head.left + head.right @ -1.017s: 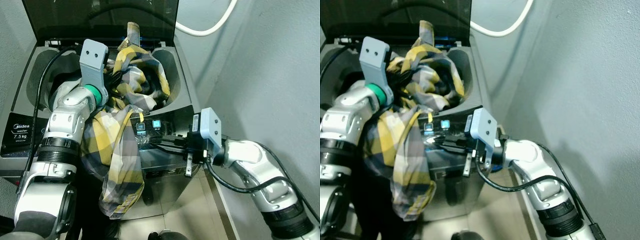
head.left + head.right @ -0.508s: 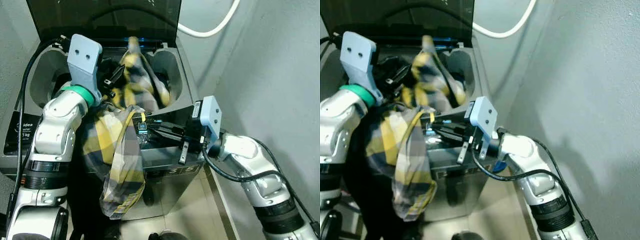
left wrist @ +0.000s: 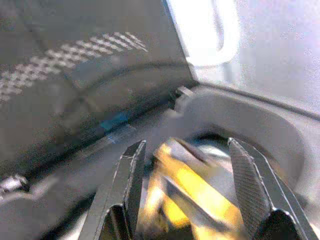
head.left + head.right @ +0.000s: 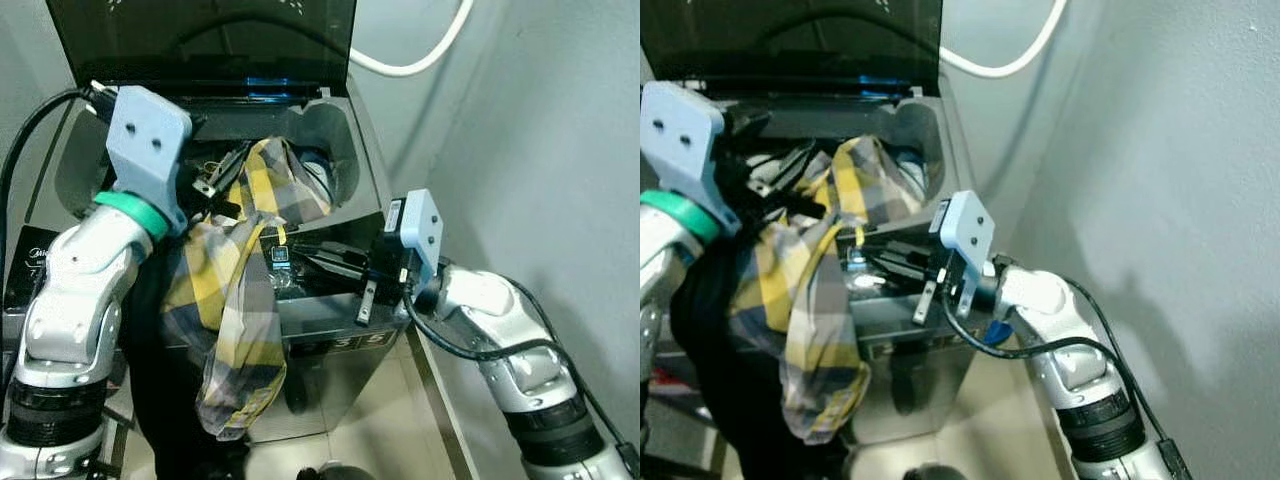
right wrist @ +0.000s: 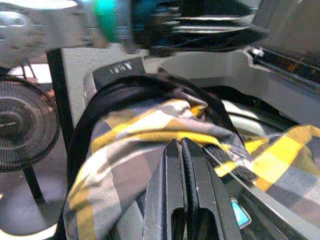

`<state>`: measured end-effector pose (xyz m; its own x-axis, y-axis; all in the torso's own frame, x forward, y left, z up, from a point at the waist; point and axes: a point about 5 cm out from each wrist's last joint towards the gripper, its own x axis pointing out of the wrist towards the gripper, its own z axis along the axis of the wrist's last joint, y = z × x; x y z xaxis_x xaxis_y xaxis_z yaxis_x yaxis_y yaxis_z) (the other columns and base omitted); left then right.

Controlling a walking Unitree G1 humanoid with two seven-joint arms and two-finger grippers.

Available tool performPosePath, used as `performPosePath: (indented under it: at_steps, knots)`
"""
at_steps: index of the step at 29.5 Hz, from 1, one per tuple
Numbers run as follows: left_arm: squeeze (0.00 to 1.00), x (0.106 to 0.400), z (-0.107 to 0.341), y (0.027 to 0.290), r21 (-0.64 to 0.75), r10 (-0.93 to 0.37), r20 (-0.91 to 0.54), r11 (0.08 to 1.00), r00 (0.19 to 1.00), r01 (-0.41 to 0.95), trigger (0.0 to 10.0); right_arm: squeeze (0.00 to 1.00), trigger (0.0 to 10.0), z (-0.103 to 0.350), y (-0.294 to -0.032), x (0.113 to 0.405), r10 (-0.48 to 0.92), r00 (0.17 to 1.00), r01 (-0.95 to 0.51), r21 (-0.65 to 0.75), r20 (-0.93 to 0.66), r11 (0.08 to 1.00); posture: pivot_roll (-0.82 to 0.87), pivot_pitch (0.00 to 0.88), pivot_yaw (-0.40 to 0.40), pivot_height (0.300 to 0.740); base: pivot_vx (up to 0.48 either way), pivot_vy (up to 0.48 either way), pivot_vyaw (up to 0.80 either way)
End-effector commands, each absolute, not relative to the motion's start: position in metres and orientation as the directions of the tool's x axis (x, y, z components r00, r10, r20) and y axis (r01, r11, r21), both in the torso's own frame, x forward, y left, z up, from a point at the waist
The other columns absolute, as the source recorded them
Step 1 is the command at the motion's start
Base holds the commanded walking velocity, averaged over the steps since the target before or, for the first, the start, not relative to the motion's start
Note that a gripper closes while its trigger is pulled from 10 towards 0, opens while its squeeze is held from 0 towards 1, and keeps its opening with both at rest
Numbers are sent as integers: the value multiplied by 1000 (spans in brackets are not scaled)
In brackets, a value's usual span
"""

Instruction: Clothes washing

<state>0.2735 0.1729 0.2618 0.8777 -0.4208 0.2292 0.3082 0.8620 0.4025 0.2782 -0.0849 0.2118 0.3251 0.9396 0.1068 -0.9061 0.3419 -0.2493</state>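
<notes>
A yellow, grey and white plaid shirt (image 4: 240, 300) lies over the front rim of the open top-loading washing machine (image 4: 335, 335). Its upper end rests in the drum mouth and its lower end hangs down the front. My left gripper (image 4: 225, 172) hovers over the drum just left of the shirt's top, open, with the cloth (image 3: 195, 190) blurred beyond its fingers. My right gripper (image 4: 308, 256) reaches in from the right over the control panel. It is shut, its fingertips (image 5: 181, 142) close against the shirt (image 5: 150, 135).
The dark lid (image 4: 200, 40) stands raised behind the drum. A white hose (image 4: 420, 60) runs along the grey wall to the right. A black garment (image 4: 160, 400) hangs down the machine's front left. A fan (image 5: 20, 130) stands on the floor beside the machine.
The shirt's top, held high over the drum a second ago, has dropped into the drum mouth. My left gripper has drawn back leftward and now stands open. The right arm has barely moved.
</notes>
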Motion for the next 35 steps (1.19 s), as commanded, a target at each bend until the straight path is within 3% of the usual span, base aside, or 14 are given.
performPosePath:
  at_steps: [1,7,9,15,18,23,33,34,35]
  knots:
    - [0,260,259,174,411,-396,235,868,888,279,10000,0,10000,210,-86,278,941,325,-908,-245,95,339,86,54,-10,728,0,0,0]
    - [0,244,246,183,368,-264,228,915,937,168,10000,0,10000,210,-85,279,944,317,-912,-245,94,330,91,58,-10,728,0,0,0]
    - [0,229,232,194,323,-139,195,944,971,70,10000,0,10000,209,-84,279,945,313,-913,-243,91,326,96,63,-12,728,0,0,0]
    - [0,215,220,207,327,-24,168,944,985,-33,10000,0,10000,207,-84,280,947,310,-916,-239,86,322,99,63,-14,728,0,0,0]
    - [0,209,209,213,257,43,122,964,992,-73,10000,0,10000,206,-83,281,948,307,-918,-238,83,318,101,60,-16,728,0,0,0]
    - [0,201,197,209,138,34,44,990,998,-40,10000,0,10000,206,-82,282,949,304,-918,-240,82,315,102,53,-15,728,0,0,0]
    - [0,195,184,206,49,-1,-41,999,999,3,9961,0,10000,207,-82,283,949,303,-918,-242,84,314,102,50,-14,728,0,0,0]
    - [0,195,184,206,53,4,-34,999,999,-2,0,0,10000,207,-82,283,950,301,-918,-242,86,313,101,49,-13,728,0,0,0]
    - [0,195,184,206,53,4,-34,999,999,-2,0,0,10000,207,-82,283,950,301,-918,-242,86,313,101,49,-13,728,0,0,0]
